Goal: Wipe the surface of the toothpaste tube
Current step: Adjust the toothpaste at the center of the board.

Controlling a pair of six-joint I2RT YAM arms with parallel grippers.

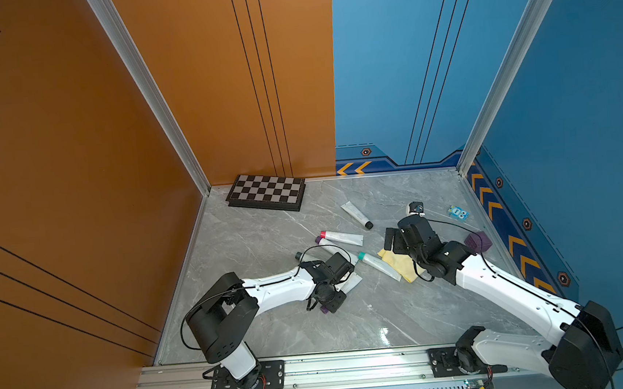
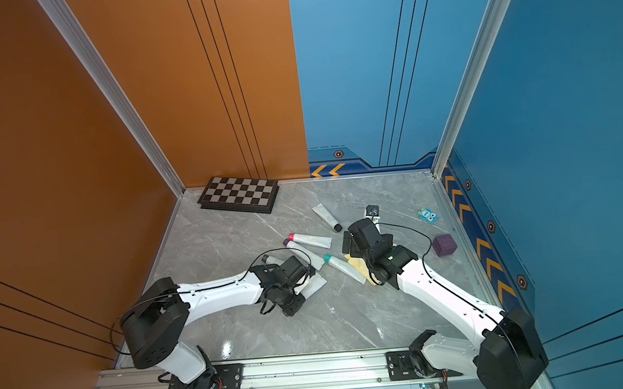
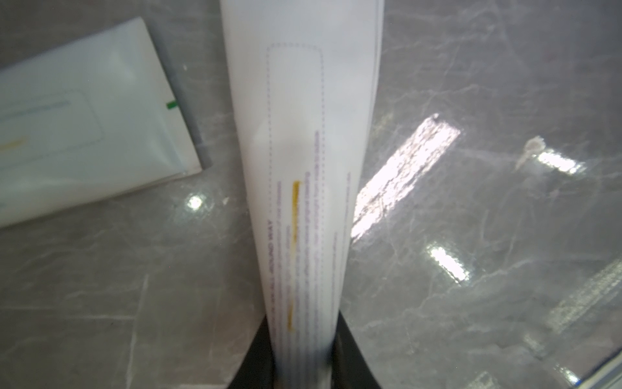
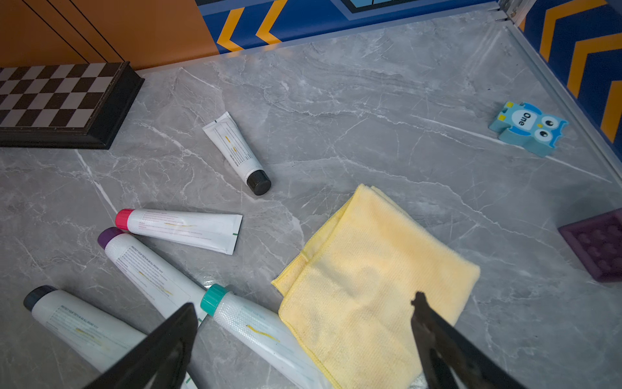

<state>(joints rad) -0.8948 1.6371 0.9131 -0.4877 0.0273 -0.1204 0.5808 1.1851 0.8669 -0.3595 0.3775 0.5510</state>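
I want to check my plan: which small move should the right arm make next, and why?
Probably lower the right gripper onto the yellow cloth and close on it. Its jaws stand open above the cloth, which lies unheld, while the left gripper clamps the stained toothpaste tube.

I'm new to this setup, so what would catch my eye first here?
White tubes with coloured caps lie scattered in the middle beside a yellow cloth, which sits under the open right gripper. A chessboard stands out in the far left corner, and a blue owl near the right edge.
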